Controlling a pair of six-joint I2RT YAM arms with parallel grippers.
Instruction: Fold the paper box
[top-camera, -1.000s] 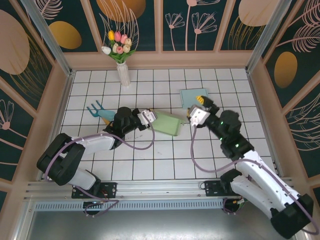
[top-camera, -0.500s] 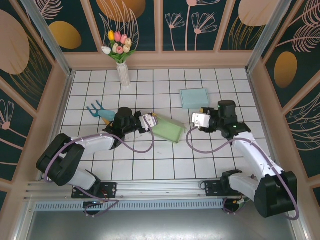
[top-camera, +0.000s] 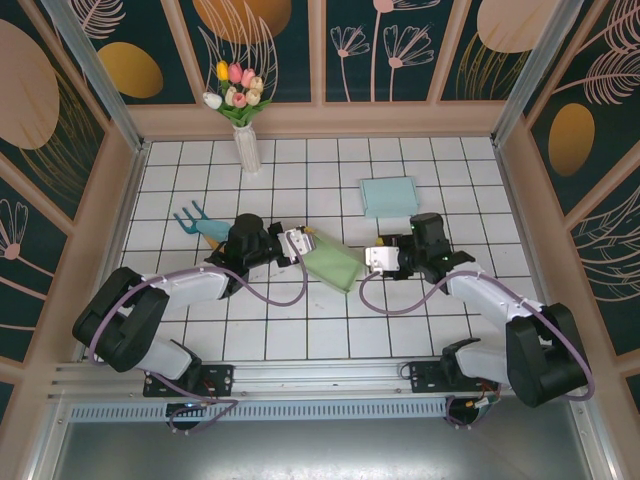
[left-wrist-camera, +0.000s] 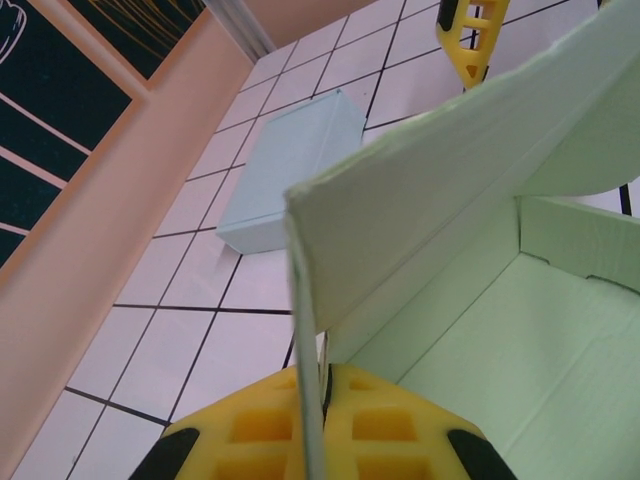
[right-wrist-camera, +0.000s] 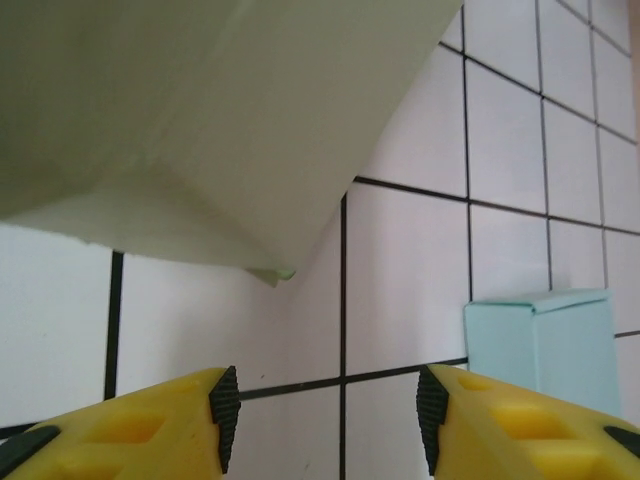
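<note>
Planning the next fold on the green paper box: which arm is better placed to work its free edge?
Right. The left gripper is shut on a wall of the green paper box, steadying it; the right gripper is open, empty, facing the box's free corner.

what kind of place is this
Probably a staged robot test cell, not a home: a white tiled table boxed in by floral wall panels, with a vase of tulips as decoration.

Top camera looks down on the green box (top-camera: 333, 262); both wrist cameras face it closely, sharing the blue box (top-camera: 388, 195).
</note>
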